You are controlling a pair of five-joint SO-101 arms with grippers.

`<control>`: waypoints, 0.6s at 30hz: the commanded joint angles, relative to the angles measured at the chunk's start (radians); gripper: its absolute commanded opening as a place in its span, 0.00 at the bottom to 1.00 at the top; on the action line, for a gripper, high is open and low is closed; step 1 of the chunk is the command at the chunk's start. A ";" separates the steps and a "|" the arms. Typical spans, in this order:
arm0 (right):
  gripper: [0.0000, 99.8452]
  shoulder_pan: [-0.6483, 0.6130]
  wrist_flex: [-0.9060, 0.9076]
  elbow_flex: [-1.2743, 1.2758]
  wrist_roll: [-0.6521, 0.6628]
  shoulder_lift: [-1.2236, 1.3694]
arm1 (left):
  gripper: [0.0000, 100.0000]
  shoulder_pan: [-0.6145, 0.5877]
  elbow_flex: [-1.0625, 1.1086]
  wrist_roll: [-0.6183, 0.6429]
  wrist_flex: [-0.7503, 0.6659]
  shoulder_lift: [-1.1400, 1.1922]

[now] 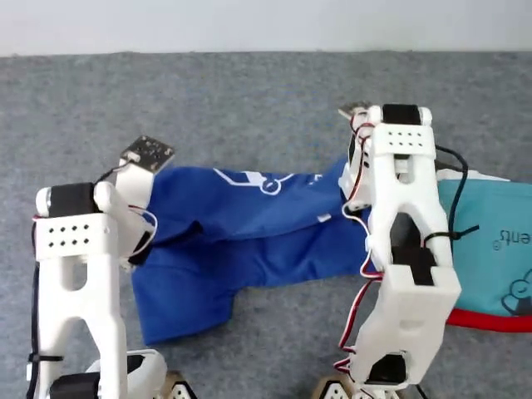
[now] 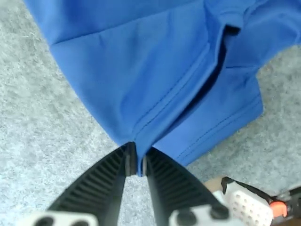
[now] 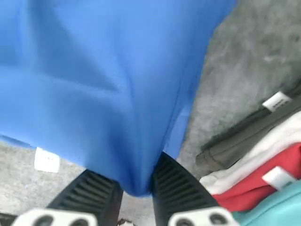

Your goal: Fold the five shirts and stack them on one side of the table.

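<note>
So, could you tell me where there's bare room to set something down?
Bare table runs along the far side beyond the blue shirt, with a smaller patch at the near edge in front of it. The right side is crowded with the teal shirt and others beneath.

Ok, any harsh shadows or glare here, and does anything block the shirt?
High view: even light, no glare; the arms cover parts of the blue shirt. Left wrist view: a dark shadow lies in its fold, above the pincers. Right wrist view: cloth darkens toward the right pincer.
</note>
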 commanded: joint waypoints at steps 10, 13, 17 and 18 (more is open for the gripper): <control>0.01 0.071 -0.186 0.425 0.040 -0.275 | 0.01 -0.009 0.104 -0.083 0.023 -0.029; 0.01 0.071 -0.232 0.493 0.041 -0.323 | 0.01 -0.009 0.119 -0.121 0.023 -0.031; 0.01 0.073 -0.288 0.539 0.043 -0.329 | 0.01 -0.009 0.156 -0.153 0.025 -0.031; 0.01 0.074 -0.306 0.552 0.043 -0.329 | 0.01 -0.009 0.170 -0.164 0.025 -0.031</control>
